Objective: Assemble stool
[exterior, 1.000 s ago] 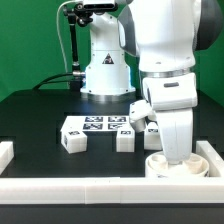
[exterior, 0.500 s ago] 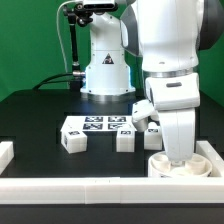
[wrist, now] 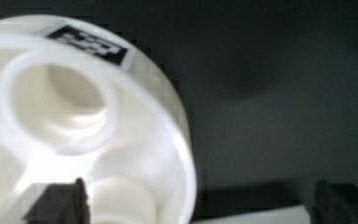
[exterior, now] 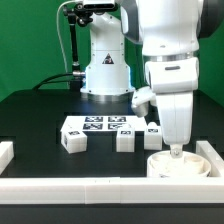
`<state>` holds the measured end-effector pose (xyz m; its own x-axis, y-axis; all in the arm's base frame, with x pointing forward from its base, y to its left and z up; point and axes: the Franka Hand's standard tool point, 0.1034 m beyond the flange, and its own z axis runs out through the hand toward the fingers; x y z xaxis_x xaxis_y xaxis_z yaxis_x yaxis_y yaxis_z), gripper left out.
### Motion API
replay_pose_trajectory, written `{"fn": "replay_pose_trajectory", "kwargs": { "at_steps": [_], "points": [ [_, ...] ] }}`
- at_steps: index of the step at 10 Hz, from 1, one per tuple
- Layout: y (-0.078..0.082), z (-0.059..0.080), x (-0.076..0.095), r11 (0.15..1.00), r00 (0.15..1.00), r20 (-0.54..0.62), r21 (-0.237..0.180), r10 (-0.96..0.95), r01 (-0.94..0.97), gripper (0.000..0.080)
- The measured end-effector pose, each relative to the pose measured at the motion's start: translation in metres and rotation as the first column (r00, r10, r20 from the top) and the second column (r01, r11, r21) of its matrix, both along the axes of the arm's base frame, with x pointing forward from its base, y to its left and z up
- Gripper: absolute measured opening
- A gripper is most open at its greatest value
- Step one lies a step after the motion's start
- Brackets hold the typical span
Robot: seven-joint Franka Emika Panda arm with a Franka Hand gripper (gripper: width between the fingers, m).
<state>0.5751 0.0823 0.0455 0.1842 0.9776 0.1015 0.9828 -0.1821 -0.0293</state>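
Note:
The stool's round white seat [exterior: 176, 166] lies at the exterior view's lower right, against the front rail. My gripper [exterior: 175, 150] hangs just above it, open and holding nothing. In the wrist view the seat [wrist: 69, 110] shows round sockets and a black-and-white tag. Its rim lies between my spread fingers [wrist: 55, 203], and the gripper [wrist: 194, 200] is not closed on it. Three blocky white legs [exterior: 72, 140], [exterior: 125, 139], [exterior: 152, 133] stand on the black table near the middle.
The marker board [exterior: 97, 124] lies flat behind the legs. White border rails run along the front [exterior: 100, 186], the left [exterior: 8, 152] and the right [exterior: 213, 155]. The robot's white base [exterior: 108, 75] stands at the back.
The gripper was shut and low on the seat; it has opened and lifted slightly. The seat and legs have not moved.

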Motion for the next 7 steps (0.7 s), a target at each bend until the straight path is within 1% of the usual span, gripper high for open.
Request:
{"fn": "replay_pose_trajectory", "kwargs": {
  "at_steps": [1,2,3,4,5,6,7],
  "points": [
    [-0.004,0.009,0.001,1.000,1.000,-0.002,-0.005,-0.003,0.003,0.0645],
    [-0.007,0.014,0.002,1.000,1.000,0.006,-0.007,-0.007,0.007,0.0645],
    [-0.015,0.017,-0.002,1.000,0.999,0.032,-0.007,-0.023,0.023,0.0648],
    [-0.027,0.016,-0.017,0.999,0.998,0.054,-0.010,-0.043,0.044,0.0648],
    [-0.037,0.011,-0.032,0.998,0.998,0.045,-0.013,-0.054,0.054,0.0648],
    [-0.050,0.005,-0.044,0.998,0.997,0.044,-0.016,-0.057,0.058,0.0648],
    [-0.049,0.006,-0.042,0.997,0.996,0.041,-0.015,-0.075,0.076,0.0648]
  ]
}}
